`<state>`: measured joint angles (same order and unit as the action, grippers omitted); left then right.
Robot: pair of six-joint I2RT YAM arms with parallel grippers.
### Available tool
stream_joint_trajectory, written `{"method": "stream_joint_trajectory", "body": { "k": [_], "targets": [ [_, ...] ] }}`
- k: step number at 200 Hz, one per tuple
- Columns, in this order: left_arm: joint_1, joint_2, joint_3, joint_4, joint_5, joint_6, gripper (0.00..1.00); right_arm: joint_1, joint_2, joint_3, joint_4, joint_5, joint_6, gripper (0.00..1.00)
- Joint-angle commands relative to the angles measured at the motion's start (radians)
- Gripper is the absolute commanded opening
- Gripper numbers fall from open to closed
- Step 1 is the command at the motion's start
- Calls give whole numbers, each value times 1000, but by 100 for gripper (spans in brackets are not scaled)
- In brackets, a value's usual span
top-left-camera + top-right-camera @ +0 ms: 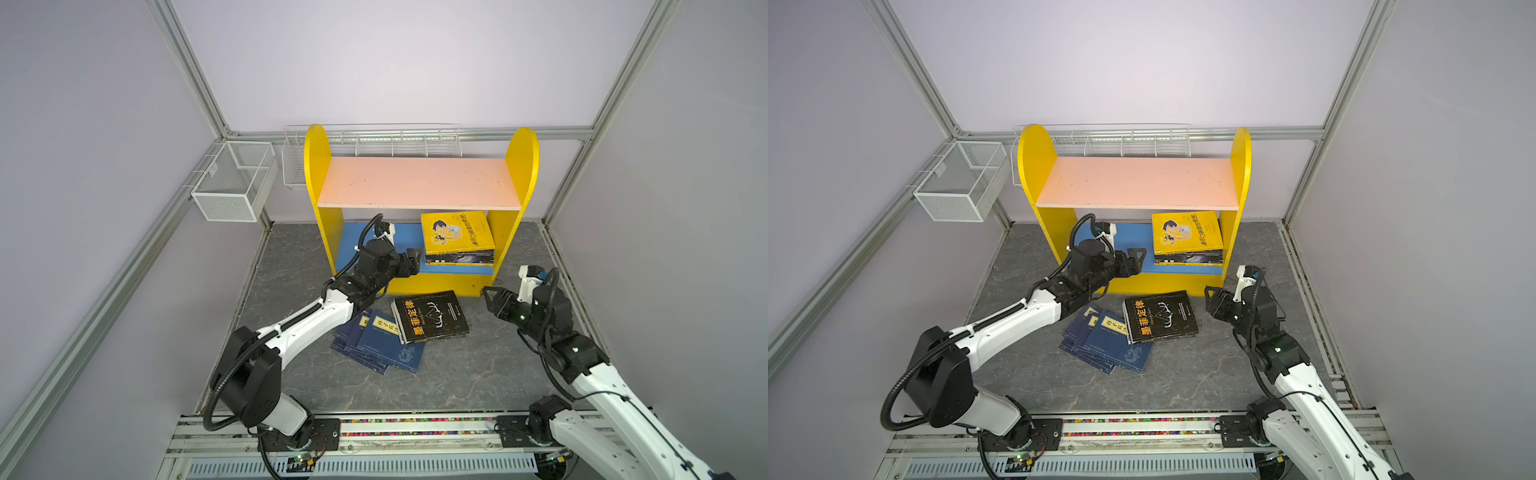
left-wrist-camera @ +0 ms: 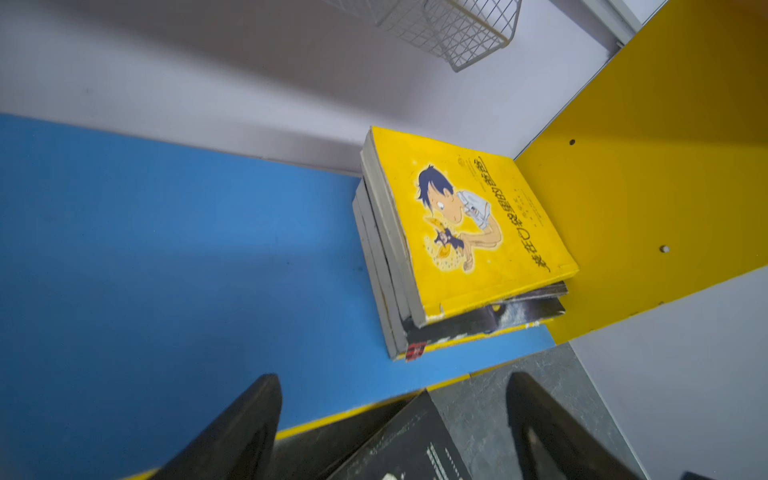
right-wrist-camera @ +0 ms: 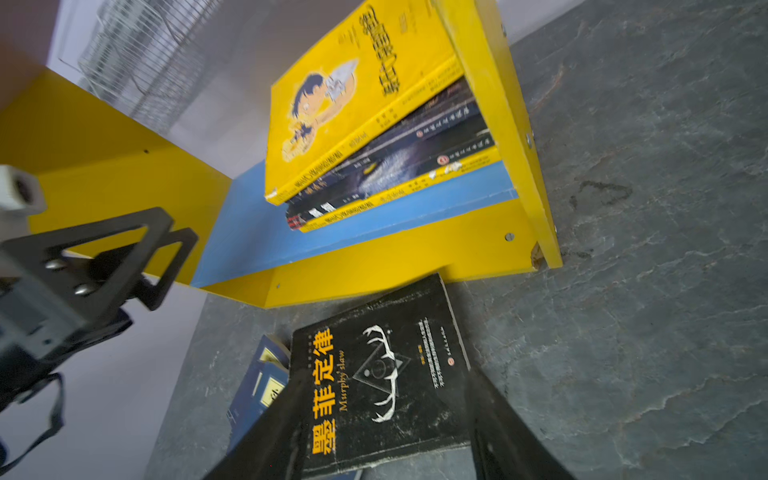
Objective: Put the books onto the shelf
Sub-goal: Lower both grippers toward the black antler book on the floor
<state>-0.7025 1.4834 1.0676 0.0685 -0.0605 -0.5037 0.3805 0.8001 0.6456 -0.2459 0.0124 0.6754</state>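
My left claw (image 1: 412,262) spread, empty, beside book stack (image 1: 457,239) already on shelf (image 1: 419,286). My right claw (image 1: 489,300) spread, empty; black book (image 1: 432,316) ahead of it, navy books (image 1: 384,351) beyond, unshelved on counter (image 1: 457,374).

Enclosed by plain lilac walls (image 1: 415,62), edged with aluminium profiles (image 1: 195,79). Floored in a dark grey marbled slab (image 1: 478,374). Hung with a white mesh basket (image 1: 232,183) on the left wall and a long white wire rack (image 1: 399,139) along the back wall. Lit softly, evenly.
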Motion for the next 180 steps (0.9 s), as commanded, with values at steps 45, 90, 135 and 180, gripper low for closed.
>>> {"method": "stream_joint_trajectory", "body": {
  "k": [45, 90, 135, 180],
  "targets": [
    [-2, -62, -277, -53, -22, -71, 85, 50, 274, -59, -24, -159, -94, 71],
    [-2, 8, -279, -32, -22, -67, 85, 50, 451, -66, 53, -214, -79, 70],
    [-2, 68, -262, -31, -17, -67, 82, 43, 553, -65, 103, -247, -57, 68],
    [-5, 109, -265, -19, 6, -71, 71, 21, 591, -70, 144, -281, -51, 67]
  ]
}}
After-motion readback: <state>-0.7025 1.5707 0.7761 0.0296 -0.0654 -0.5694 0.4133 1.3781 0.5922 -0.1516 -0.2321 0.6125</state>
